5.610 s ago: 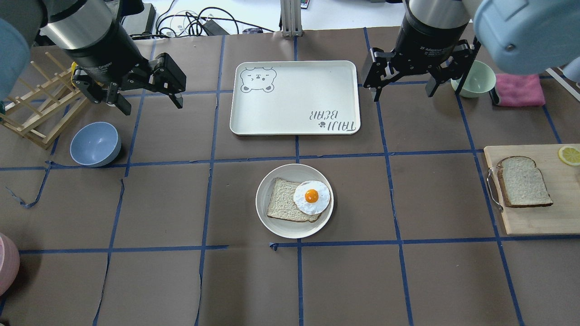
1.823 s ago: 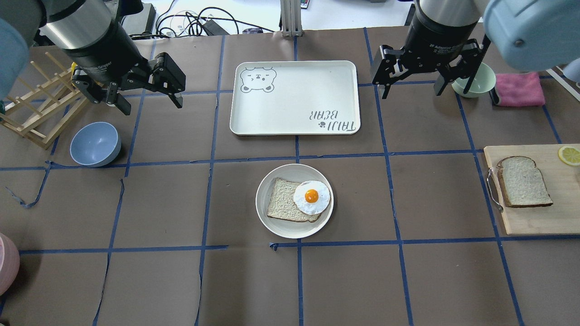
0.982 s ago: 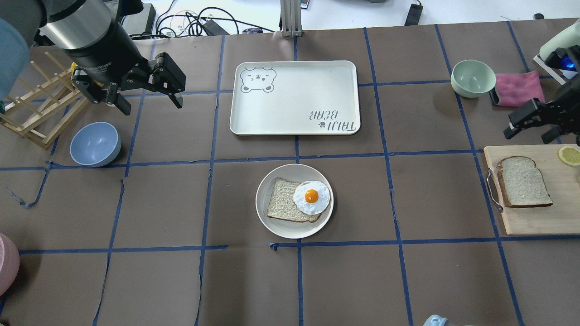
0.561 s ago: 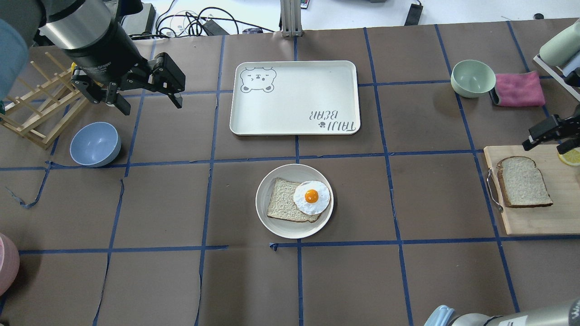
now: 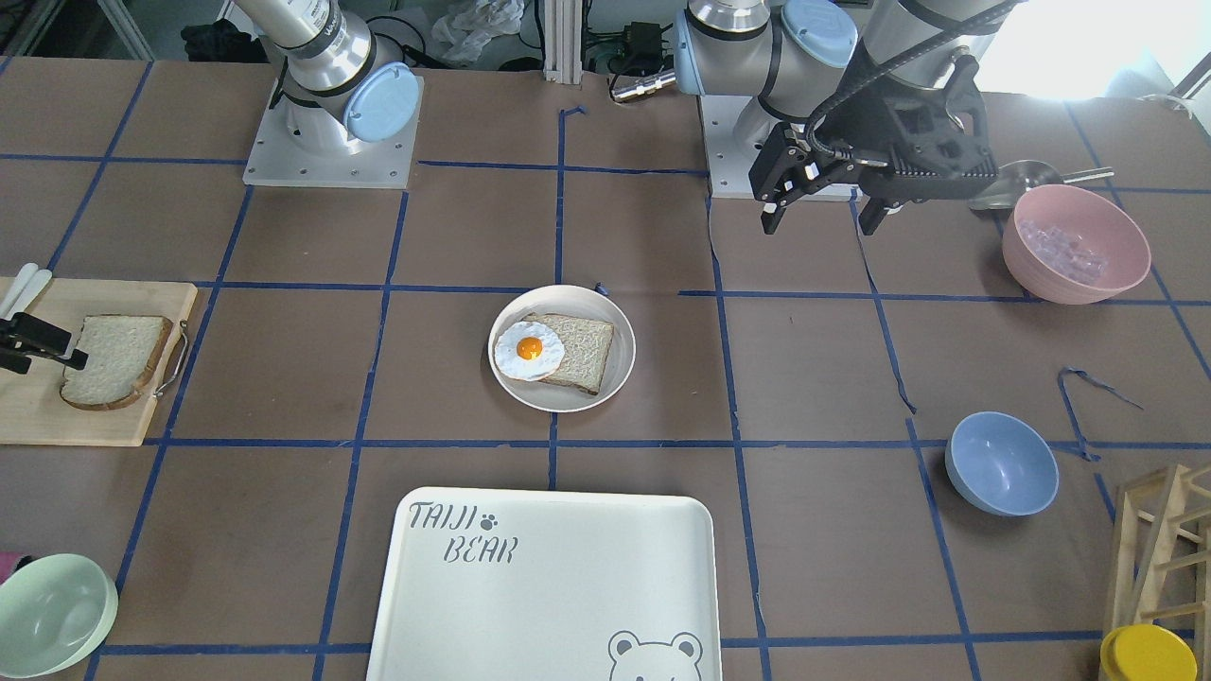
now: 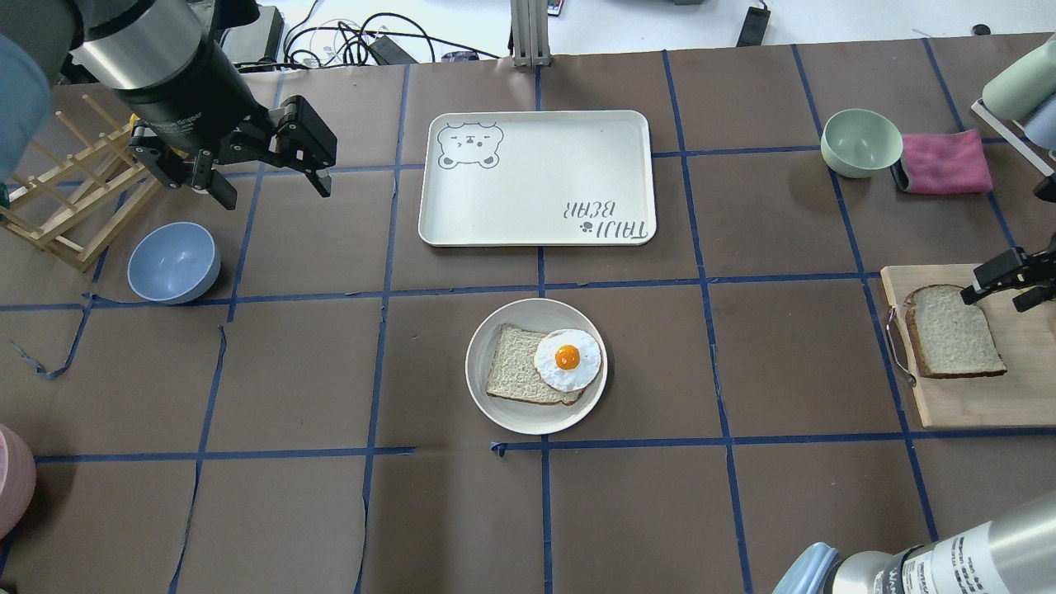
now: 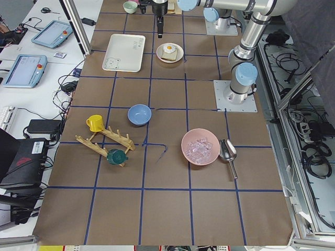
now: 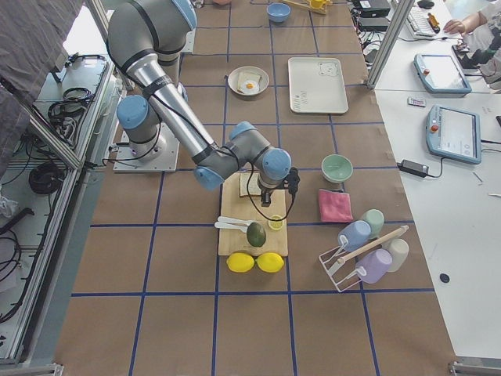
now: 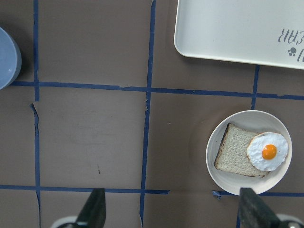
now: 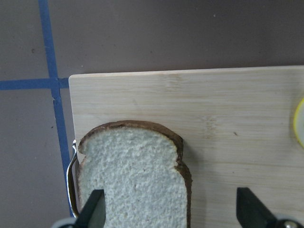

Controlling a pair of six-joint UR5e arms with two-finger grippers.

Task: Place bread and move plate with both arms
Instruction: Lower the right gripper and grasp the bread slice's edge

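1. Your left arm (image 5: 733, 24) and right arm (image 5: 303, 28) are silver tubes with light-blue joint caps (image 5: 381, 101).
2. The left gripper (image 5: 819, 227) is black; a black cable (image 5: 851, 83) runs to it.
3. Each arm stands on a white base plate (image 5: 284, 165) dotted with screws.

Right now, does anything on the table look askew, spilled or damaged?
Only the table covering: blue tape has peeled up near the blue bowl. Nothing is spilled.

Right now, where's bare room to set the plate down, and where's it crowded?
The tray is bare. So is the table between the plate and the cutting board. Crowded: that board, with bread and the right tool above.
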